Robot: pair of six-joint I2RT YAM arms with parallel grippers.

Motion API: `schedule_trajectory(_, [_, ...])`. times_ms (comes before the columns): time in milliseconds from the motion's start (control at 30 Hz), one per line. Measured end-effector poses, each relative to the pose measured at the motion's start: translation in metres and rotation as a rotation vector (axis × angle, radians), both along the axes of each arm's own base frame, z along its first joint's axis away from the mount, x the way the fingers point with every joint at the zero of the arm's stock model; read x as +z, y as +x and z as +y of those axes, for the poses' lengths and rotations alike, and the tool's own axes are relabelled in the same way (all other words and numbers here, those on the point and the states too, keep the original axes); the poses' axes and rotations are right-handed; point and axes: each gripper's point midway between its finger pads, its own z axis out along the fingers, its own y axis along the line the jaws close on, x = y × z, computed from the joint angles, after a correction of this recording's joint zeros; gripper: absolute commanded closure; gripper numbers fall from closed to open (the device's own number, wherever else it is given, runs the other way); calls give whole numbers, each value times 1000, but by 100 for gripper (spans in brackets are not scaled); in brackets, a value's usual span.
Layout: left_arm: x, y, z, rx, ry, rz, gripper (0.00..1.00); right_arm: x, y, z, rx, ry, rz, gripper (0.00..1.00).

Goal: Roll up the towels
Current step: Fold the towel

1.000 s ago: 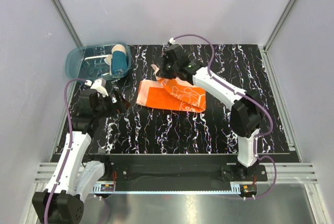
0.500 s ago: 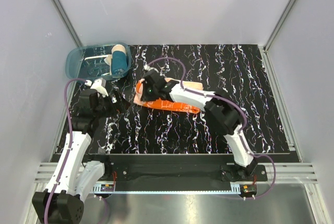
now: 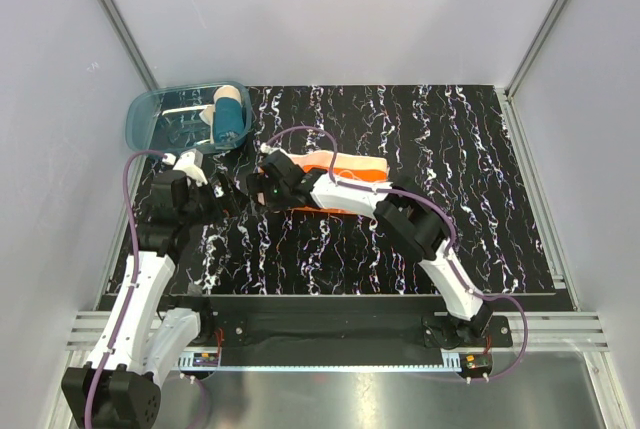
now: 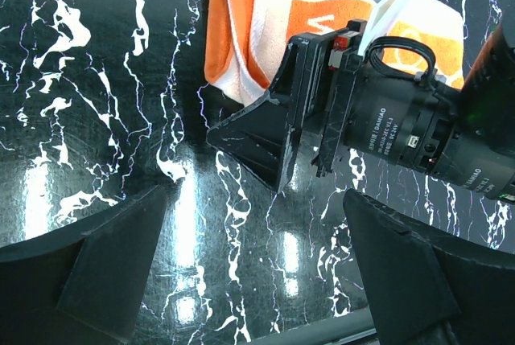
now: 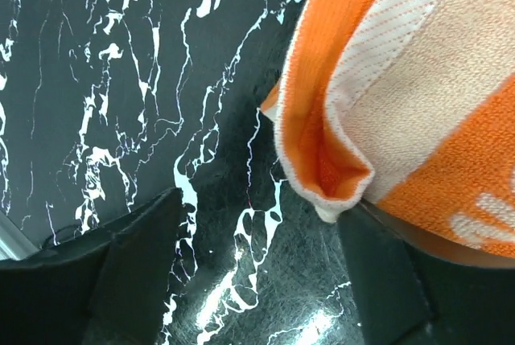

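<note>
Right tool (image 5: 257, 252): spread wide, gripping nothing, folded towel corner just ahead between the fingers.
Bright orange cloth towel with white line drawings (image 3: 345, 164): lay folded, middle of black white-veined desk (image 3: 450, 149).
Left tool (image 4: 253, 236): gaped fully, empty, raised beside that towel's left end.
Teal-blue cloth towel (image 3: 228, 119): rolled, sat inside translucent blue plastic tub (image 3: 150, 109), far-left corner.

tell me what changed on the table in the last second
The right pincer swept left and nearer, dragging a corner of the orange towel with it and folding the towel into a narrower band. It then opened and let go at the towel's left end. The left pincer, open, the rolled teal towel and the tub stayed put.
</note>
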Motion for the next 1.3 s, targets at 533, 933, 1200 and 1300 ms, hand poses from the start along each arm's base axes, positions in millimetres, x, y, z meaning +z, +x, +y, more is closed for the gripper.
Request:
schedule_trajectory(533, [-10,5,6,34,24,34,6,130,14,-120,-219,67,-145,4])
schedule_trajectory(933, [-65,34,-40,-42,39,253,12,38,6,-257,-486,-182,31,38])
schedule_trajectory(1200, [-87,64,-69,-58,87,300,12,-20,-15,-285,-510,-301,144,46])
schedule_trajectory(1300, [-97,76,-68,-35,116,317,14,-23,-17,-286,-513,-297,146,47])
